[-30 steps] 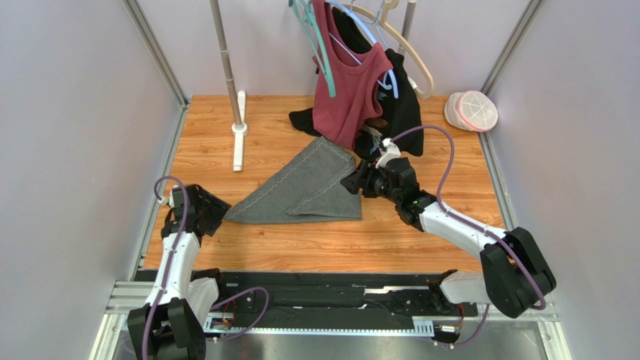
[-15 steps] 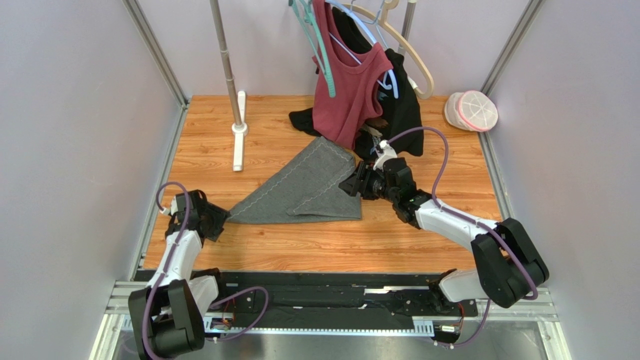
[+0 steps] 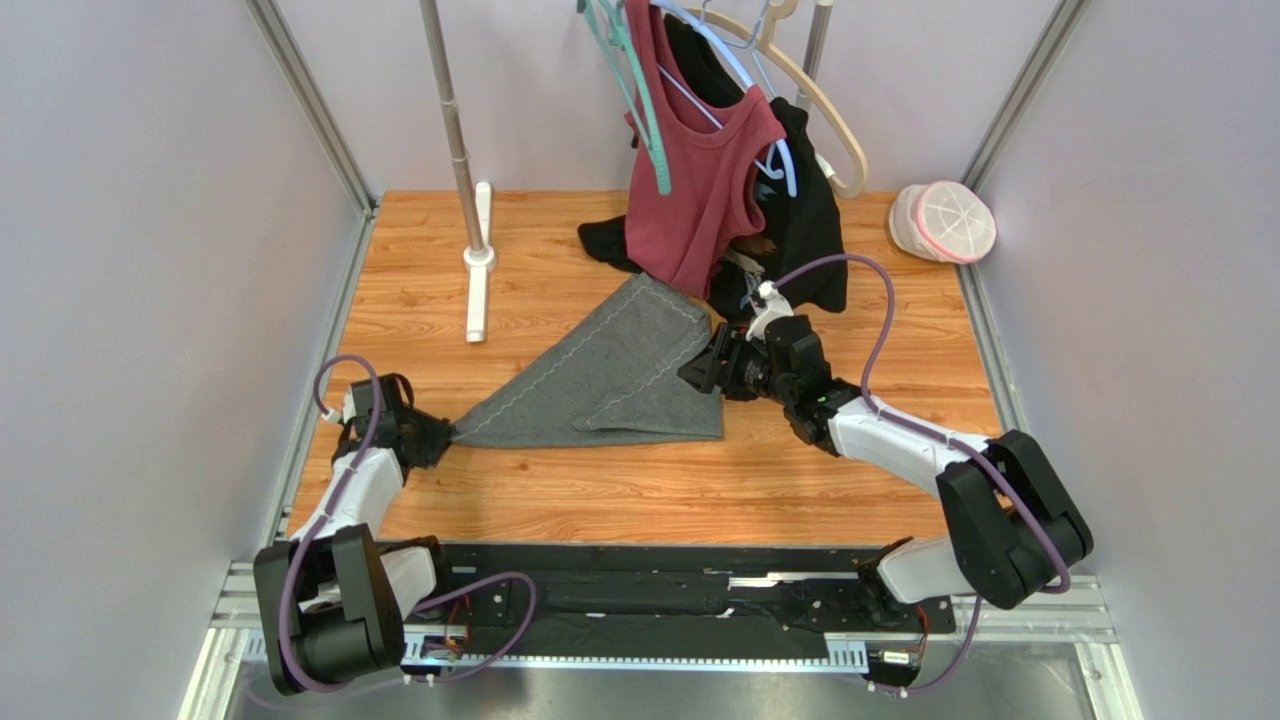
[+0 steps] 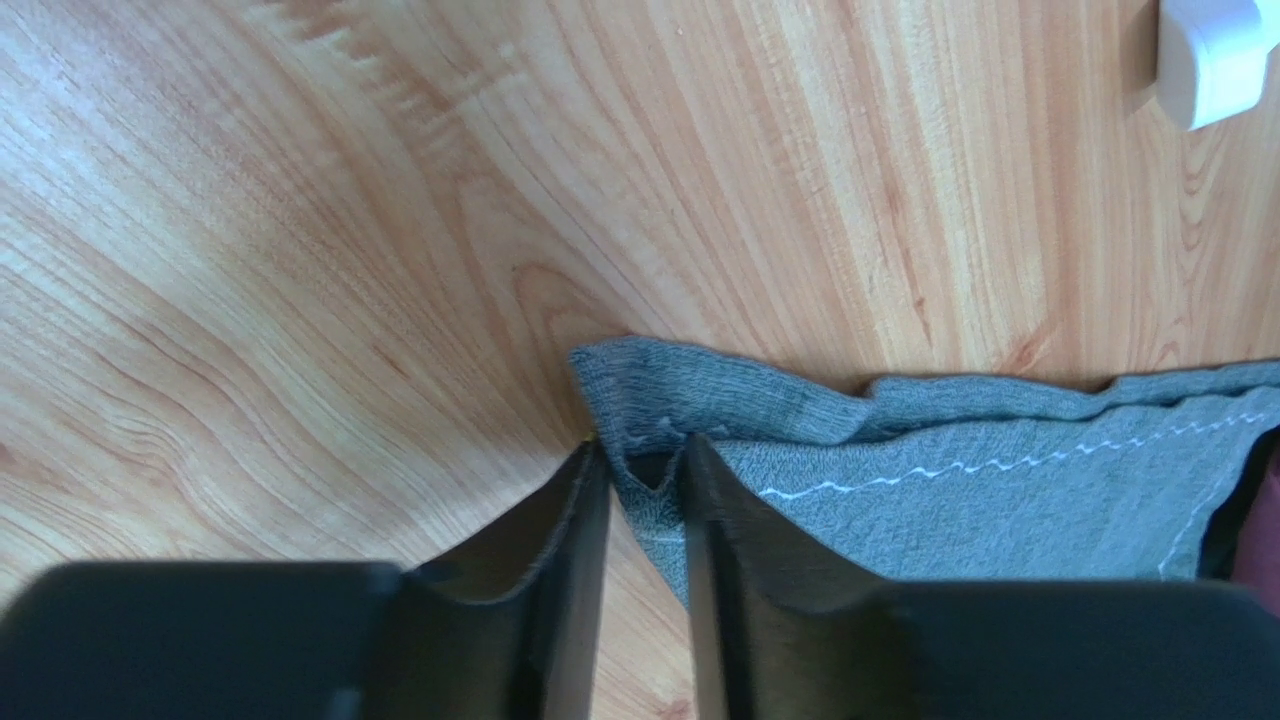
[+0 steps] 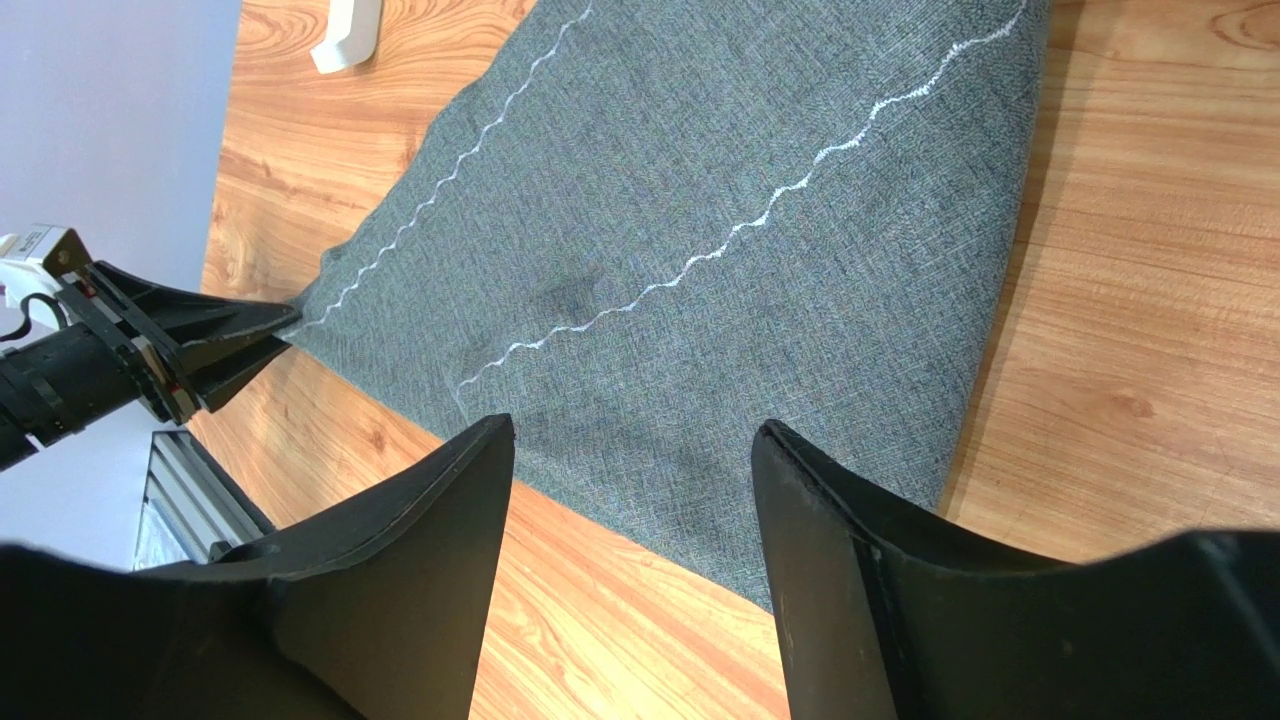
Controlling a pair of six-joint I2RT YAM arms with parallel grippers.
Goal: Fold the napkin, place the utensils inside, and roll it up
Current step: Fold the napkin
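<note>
Napkin [image 3: 609, 390], a folded triangle on the bench [image 3: 842, 480], is pinched at its left corner by the left end effector [image 4: 643, 480]; the open right end effector [image 5: 631, 432] over its right edge should likely pin it before pulling.

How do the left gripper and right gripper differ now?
The left gripper is shut, pinching the napkin's corner; the right gripper is open, holding nothing. The left gripper is at the napkin's left tip, the right gripper at its right side. Both have black fingers.

Maroon tank top [image 3: 703, 180], black garment [image 3: 813, 210] on hangers [image 3: 637, 93], metal pole [image 3: 451, 128], pink-white round tub [image 3: 944, 221]
</note>
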